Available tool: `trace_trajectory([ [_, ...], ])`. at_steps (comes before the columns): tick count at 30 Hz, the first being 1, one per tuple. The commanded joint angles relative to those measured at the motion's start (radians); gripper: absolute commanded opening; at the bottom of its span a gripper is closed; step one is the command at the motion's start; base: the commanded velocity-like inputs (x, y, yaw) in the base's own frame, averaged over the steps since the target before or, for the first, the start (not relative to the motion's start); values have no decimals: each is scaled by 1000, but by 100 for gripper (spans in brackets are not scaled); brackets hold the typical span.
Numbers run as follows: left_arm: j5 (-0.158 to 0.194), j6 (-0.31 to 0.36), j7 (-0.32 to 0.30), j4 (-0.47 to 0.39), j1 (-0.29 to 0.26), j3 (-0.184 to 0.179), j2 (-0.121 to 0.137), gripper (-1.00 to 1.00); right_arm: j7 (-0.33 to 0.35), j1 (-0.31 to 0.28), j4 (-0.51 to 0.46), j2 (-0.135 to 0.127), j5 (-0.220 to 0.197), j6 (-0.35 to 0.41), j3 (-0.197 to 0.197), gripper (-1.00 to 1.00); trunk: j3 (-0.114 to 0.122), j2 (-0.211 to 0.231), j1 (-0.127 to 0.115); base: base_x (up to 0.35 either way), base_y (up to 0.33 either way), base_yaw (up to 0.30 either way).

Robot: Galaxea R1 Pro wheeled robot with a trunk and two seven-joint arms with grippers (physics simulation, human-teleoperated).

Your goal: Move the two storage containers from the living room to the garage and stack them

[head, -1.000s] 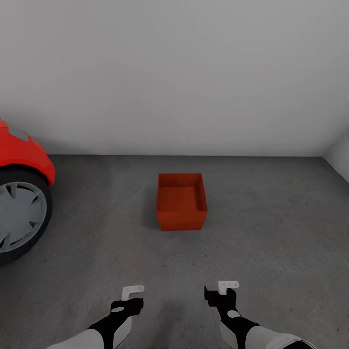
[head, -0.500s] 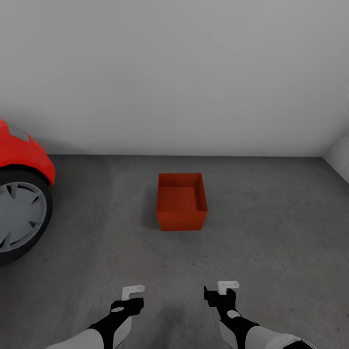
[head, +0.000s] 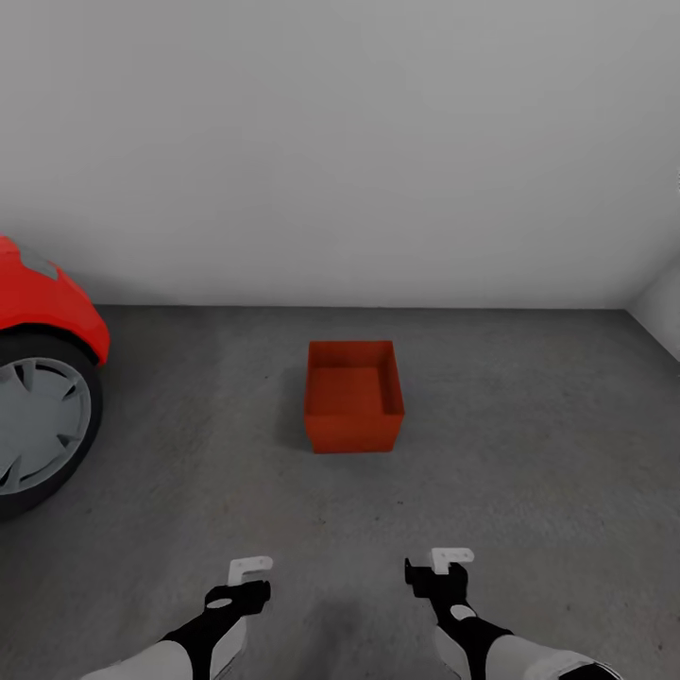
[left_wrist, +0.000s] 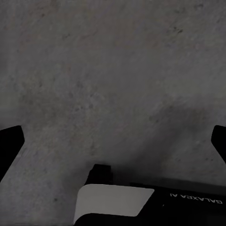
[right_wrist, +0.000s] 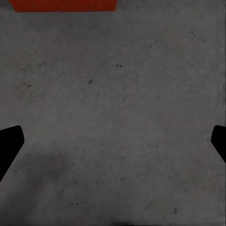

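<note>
Head view: a single orange-red bin (head: 353, 396) stands upright on the grey concrete floor (head: 529, 444), its open top facing up and nothing visible inside it. It sits near the middle of the floor, in front of the white wall (head: 340, 142) and apart from it, with a narrow strip of floor between. At the far left, a red car (head: 42, 302) shows one fender and one wheel (head: 38, 430) with grey spokes; the bin lies well to the right of that wheel.

Both arms reach forward low in the view. The left claw (head: 247, 569) and the right claw (head: 450, 559) hover over bare floor, well short of the bin and touching nothing.

Left wrist view: the two dark fingertips (left_wrist: 9, 143) sit at opposite edges of the picture (spread wide, with only floor between them), above a white and black part of the robot.

Right wrist view: the fingertips (right_wrist: 10, 141) are likewise spread wide over bare floor, and an edge of the bin (right_wrist: 63, 5) shows ahead, well beyond them.
</note>
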Motion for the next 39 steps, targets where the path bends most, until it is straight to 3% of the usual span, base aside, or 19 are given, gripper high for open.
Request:
trace_trajectory([
  [1, 11, -2, 4, 2, -1, -10, 8, 100, -3, -1, 3, -10, -7, -3, 10, 100, -1, -1, 0, 0, 0, 0],
  [3, 13, 3, 5, 5, -1, -9, 38, 100, 0, -1, 10, -49, -8, -1, 10, 100, -1, -1, 0, 0, 0, 0],
  [4, 19, 6, 4, 16, 0, -9, 71, 100, 5, 4, 13, -89, -9, 5, 11, 100, -1, -1, 0, 0, 0, 0],
  [6, 32, 3, -2, 48, 2, -9, 106, 100, 7, 19, 15, -123, -9, 8, 10, 100, -1, -1, 0, 0, 0, 0],
  [7, 56, -1, -19, 82, 4, -9, 137, 100, 9, 42, 16, -144, -9, 10, 10, 100, -1, -1, 0, 0, 0, 0],
  [11, 127, -3, -106, 107, 6, -9, 178, 100, 11, 110, 16, -161, -9, 11, 11, 100, -1, -1, 0, 0, 0, 0],
  [15, 152, 1, -151, 113, 16, -9, 213, 100, 13, 190, 17, -160, -8, 14, 11, 100, -1, -1, 0, 0, 0, 0],
  [23, 155, -1, -161, 113, 180, -11, 216, 100, 24, 283, 17, -149, -9, 107, 11, 100, 0, -1, 0, 0, 0, -5],
  [29, 156, -3, -152, 114, 229, -11, 212, 100, 30, 377, 17, -126, -10, 139, 10, 100, 6, -1, 0, 0, 0, -100],
  [31, 157, -6, -147, 114, 257, -11, 212, 100, 36, 419, 17, -104, -12, 140, 9, 100, 9, -1, 0, 0, 0, -118],
  [39, 152, -8, -147, 113, 292, -11, 203, 100, 47, 443, 17, -92, -48, 149, 8, 100, 21, -1, 0, 0, 0, -68],
])
